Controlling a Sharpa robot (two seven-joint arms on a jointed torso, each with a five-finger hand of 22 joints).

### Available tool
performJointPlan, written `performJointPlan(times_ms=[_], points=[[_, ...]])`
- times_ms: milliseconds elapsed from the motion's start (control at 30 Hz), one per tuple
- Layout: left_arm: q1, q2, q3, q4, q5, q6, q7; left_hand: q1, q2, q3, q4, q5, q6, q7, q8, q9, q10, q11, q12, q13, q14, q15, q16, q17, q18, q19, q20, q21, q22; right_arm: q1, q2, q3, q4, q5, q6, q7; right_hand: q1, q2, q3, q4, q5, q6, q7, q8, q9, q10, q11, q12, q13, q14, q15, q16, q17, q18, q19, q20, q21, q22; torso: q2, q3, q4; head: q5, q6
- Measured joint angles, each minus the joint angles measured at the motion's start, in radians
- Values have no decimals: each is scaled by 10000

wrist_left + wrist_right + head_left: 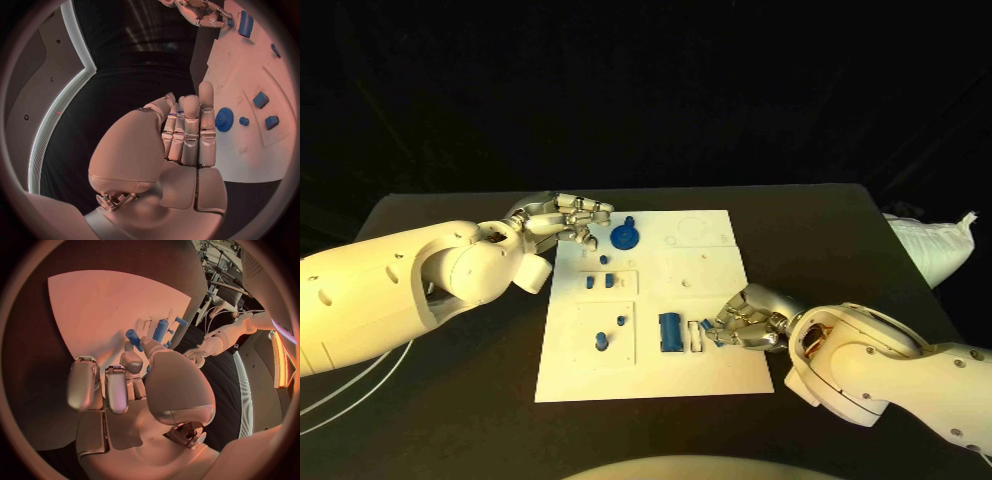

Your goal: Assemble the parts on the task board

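The white task board (711,262) lies mid-table. A blue gear (626,238) sits near its far left corner, and my left hand (567,220) hovers just left of it, holding nothing. In the left wrist view its fingers (187,135) are stretched out side by side beside the gear (224,119). My right hand (750,325) is at the board's near right edge, with thumb and finger pinching a small blue peg (133,339). A blue cylinder (671,330) and a flat white piece (695,335) lie just left of it.
Several small blue parts (600,282) sit in the board's left recesses, with more (600,342) toward the near left. A white bag (935,245) lies at the table's right edge. Bare black table (444,210) surrounds the board.
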Motion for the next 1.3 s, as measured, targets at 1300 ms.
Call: performJointPlan(times_ms=[1300], points=[[0, -1, 0, 38, 0, 7, -24, 0, 0, 1, 0, 0, 0, 0, 0, 0, 1, 0, 0, 5, 1, 1, 1, 0, 0, 0, 0, 0, 2, 25, 598, 30, -137, -937, 948, -458, -650, -73, -634, 577, 600, 59, -60, 72, 118, 131, -45, 245, 229, 0, 0, 0, -3, 0, 34, -34, 1, 49, 1, 9, -15, 93, -81]])
